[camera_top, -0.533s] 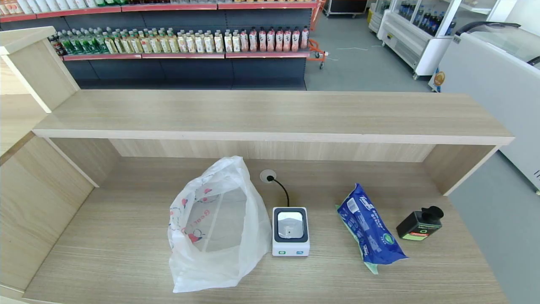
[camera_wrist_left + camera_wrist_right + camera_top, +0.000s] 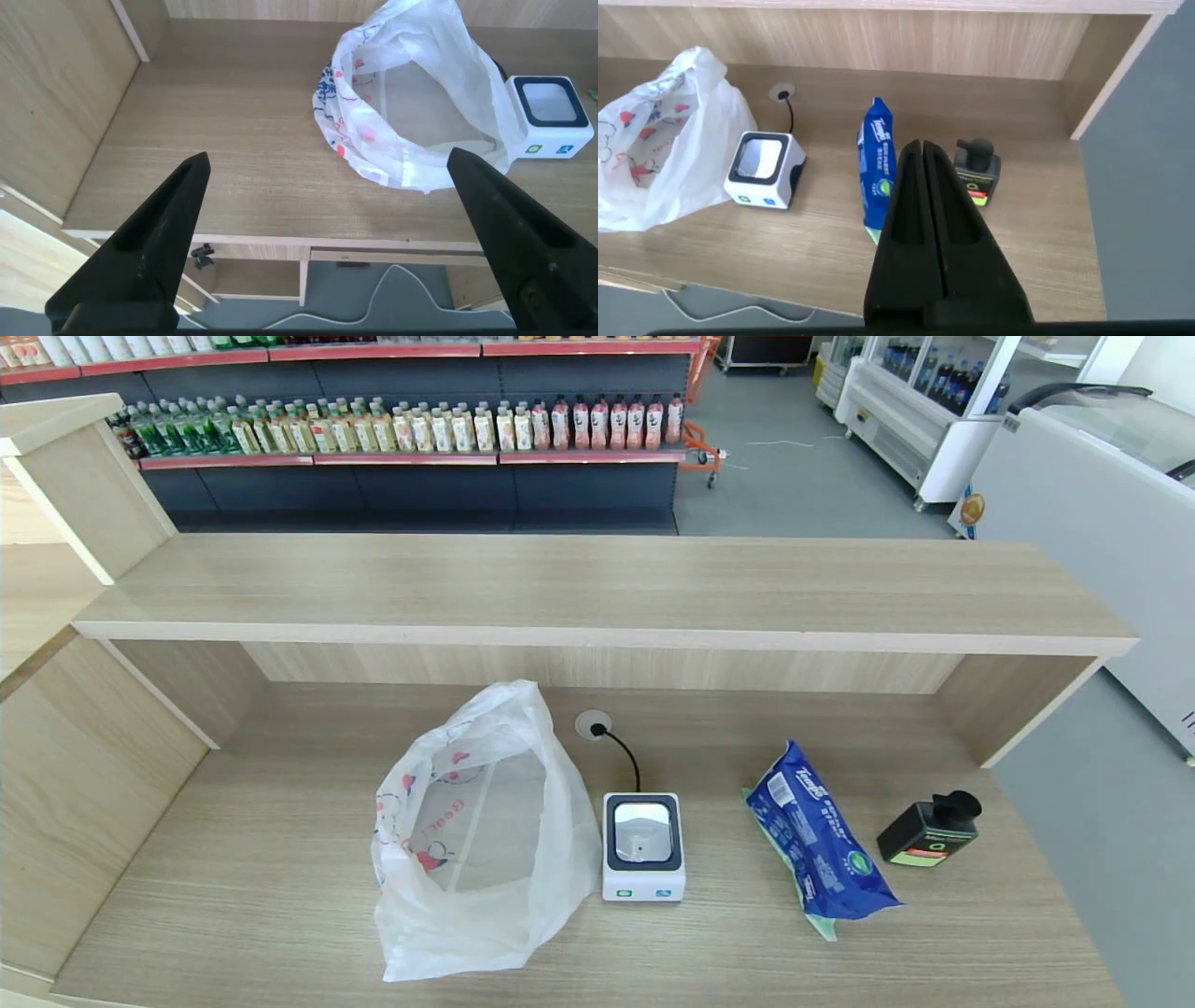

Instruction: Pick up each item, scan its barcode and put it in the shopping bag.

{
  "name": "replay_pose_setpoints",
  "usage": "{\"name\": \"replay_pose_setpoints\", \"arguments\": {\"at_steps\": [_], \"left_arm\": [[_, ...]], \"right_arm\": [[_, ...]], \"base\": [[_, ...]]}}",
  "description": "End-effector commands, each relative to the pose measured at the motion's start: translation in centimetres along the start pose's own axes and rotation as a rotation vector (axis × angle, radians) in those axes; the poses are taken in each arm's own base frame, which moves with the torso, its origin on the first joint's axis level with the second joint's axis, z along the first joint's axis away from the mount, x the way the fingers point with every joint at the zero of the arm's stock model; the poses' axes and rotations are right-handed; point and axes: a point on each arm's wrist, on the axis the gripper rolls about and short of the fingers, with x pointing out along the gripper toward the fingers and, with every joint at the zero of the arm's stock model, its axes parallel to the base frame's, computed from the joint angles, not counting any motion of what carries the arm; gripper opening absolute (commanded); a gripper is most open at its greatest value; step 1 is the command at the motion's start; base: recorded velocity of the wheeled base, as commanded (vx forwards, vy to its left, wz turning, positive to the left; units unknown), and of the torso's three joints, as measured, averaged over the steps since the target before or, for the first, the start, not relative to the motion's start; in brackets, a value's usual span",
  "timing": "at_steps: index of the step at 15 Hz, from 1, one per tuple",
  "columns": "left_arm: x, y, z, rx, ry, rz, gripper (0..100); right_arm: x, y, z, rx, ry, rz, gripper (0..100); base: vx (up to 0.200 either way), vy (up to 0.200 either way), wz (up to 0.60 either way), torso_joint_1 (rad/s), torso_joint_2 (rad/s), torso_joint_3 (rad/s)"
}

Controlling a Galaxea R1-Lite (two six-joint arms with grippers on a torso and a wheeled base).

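Observation:
A white plastic shopping bag (image 2: 481,835) with red prints lies open on the counter, left of the white barcode scanner (image 2: 642,847). Right of the scanner lies a blue packet (image 2: 820,840), and beyond it a small black bottle (image 2: 928,831) with a green label. My left gripper (image 2: 327,247) hangs open above the counter's front edge, near the shopping bag (image 2: 411,93) and back from the scanner (image 2: 553,115). My right gripper (image 2: 922,177) is shut and empty, held above the counter's front, short of the blue packet (image 2: 877,163) and black bottle (image 2: 976,170). The scanner (image 2: 764,169) and bag (image 2: 663,126) lie off to its side.
The lower wooden counter (image 2: 280,896) is walled by a side panel (image 2: 84,775) on the left and a raised shelf (image 2: 597,588) at the back. The scanner's black cable (image 2: 624,751) runs to a hole in the counter. Store shelves and freezers stand beyond.

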Motion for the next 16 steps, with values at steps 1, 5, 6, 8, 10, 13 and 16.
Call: {"name": "replay_pose_setpoints", "arguments": {"at_steps": [1,5,6,8,10,13,16], "left_arm": [[0.0,0.0,0.0,0.000,0.000,0.000,100],[0.0,0.0,0.0,0.000,0.000,0.000,100],[0.0,0.0,0.0,0.000,0.000,0.000,100],[0.0,0.0,0.0,0.000,0.000,0.000,100],[0.0,0.0,0.0,0.000,0.000,0.000,100],[0.0,0.0,0.0,0.000,0.000,0.000,100],[0.0,0.0,0.0,0.000,0.000,0.000,100]], "right_arm": [[4.8,-0.3,0.8,0.017,0.130,0.051,0],[6.0,-0.6,-1.1,0.071,0.247,0.040,100],[6.6,-0.7,-1.7,0.074,0.290,0.033,100],[8.6,-0.9,-2.5,0.099,0.385,0.049,100],[10.6,-1.2,-3.7,0.126,0.471,0.072,100],[14.0,-2.0,-5.5,0.152,0.528,0.095,100],[16.1,-2.3,-6.8,0.170,0.584,0.132,100]], "base": [[0.000,0.000,0.00,0.000,0.00,0.000],[0.000,0.000,0.00,0.000,0.00,0.000],[0.000,0.000,0.00,0.000,0.00,0.000],[0.000,0.000,0.00,0.000,0.00,0.000],[0.000,0.000,0.00,0.000,0.00,0.000],[0.000,0.000,0.00,0.000,0.00,0.000],[0.000,0.000,0.00,0.000,0.00,0.000]]}}
